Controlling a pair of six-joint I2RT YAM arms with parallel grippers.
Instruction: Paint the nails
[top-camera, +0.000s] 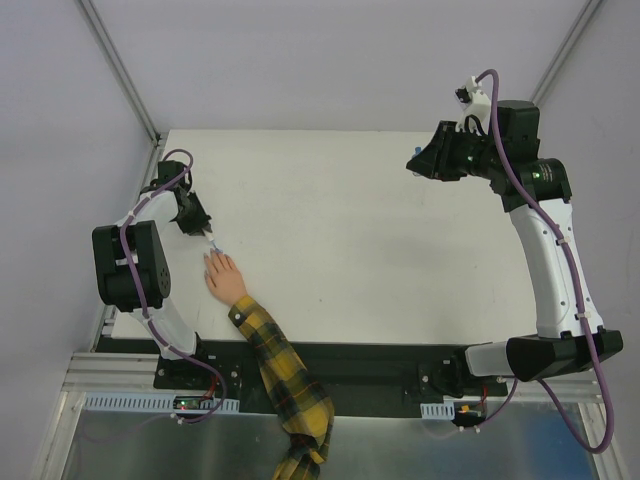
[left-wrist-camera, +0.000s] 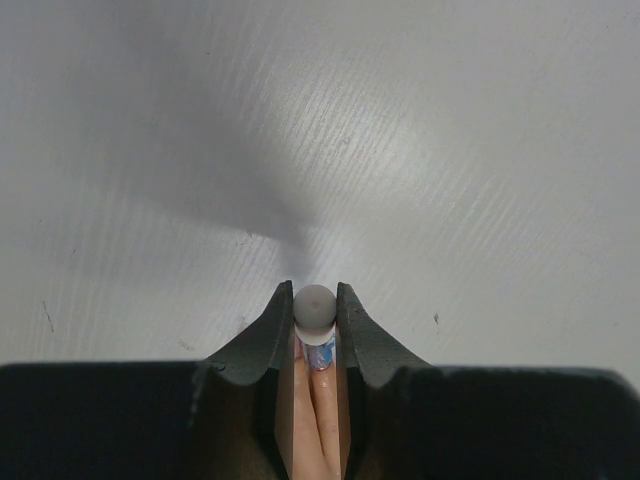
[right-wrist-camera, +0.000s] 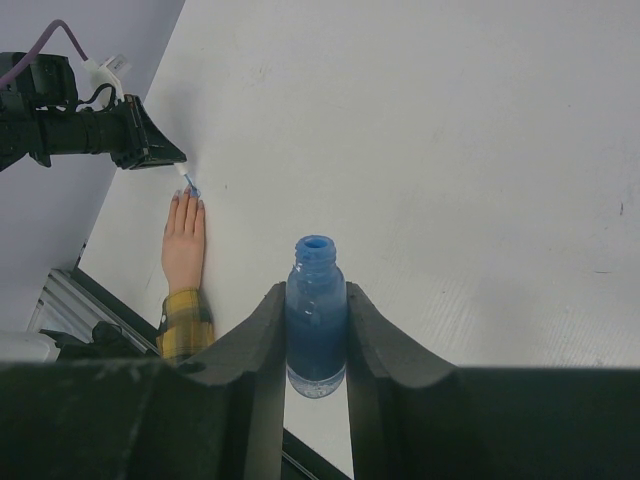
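Nails (right-wrist-camera: 187, 203) tiny, on peach hand (right-wrist-camera: 184, 245)

Bright, even light
We see the left gripper (left-wrist-camera: 315, 293) throw a soft grey shadow across the glossy table (left-wrist-camera: 470, 150).

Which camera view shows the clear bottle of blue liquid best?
The right wrist view: the clear bottle of blue liquid appears open-necked at centre, clamped by the right end effector. The top external view gives at most a blue speck there; the left wrist view shows none of it.
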